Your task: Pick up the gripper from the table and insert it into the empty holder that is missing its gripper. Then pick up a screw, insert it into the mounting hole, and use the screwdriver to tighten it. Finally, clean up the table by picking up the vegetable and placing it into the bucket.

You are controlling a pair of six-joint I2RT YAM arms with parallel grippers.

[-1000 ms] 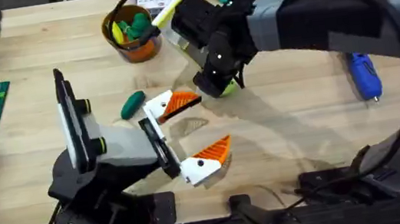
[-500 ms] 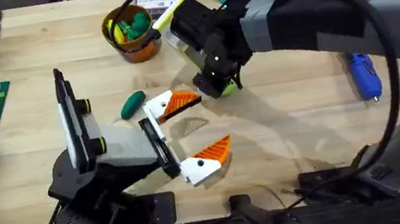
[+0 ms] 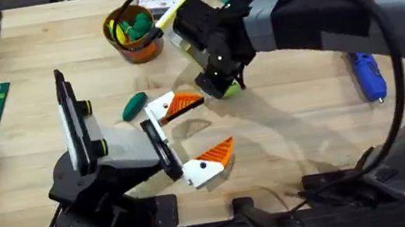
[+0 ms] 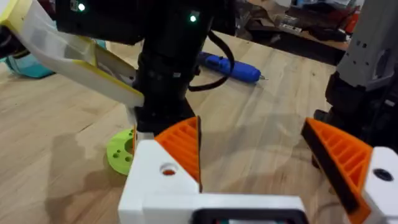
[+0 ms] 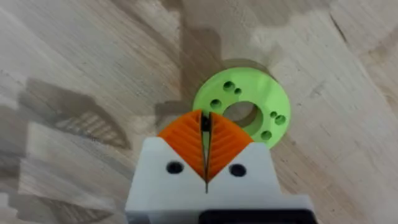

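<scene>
On my overhead feed I have the left gripper (image 3: 197, 134) parked near the middle of the wooden table (image 3: 306, 123), its white fingers with orange pads spread wide apart and nothing between them; the left wrist view confirms it, with one orange pad (image 4: 185, 146) on one side and the other well apart from it. The right arm reaches across from the right side toward the far centre, and the right gripper (image 5: 206, 138) points down at the table with its two orange pads pressed together, clenched on a small black screw. Its tips sit just beside the lime-green ring (image 5: 245, 112), at the ring's edge; I cannot tell whether they touch it. In the overhead view that ring (image 3: 232, 88) shows only as a green sliver under the right wrist. The vegetable (image 3: 135, 104) lies flat on the table just to the left of the left gripper's far finger, apart from it. The bucket (image 3: 132, 35) stands upright farther back, left of the right arm, with green and yellow pieces inside. The screwdriver (image 3: 368, 77) lies on the table well off to the right, untouched, and I see it again (image 4: 230, 67) beyond the right arm from the left wrist.
</scene>
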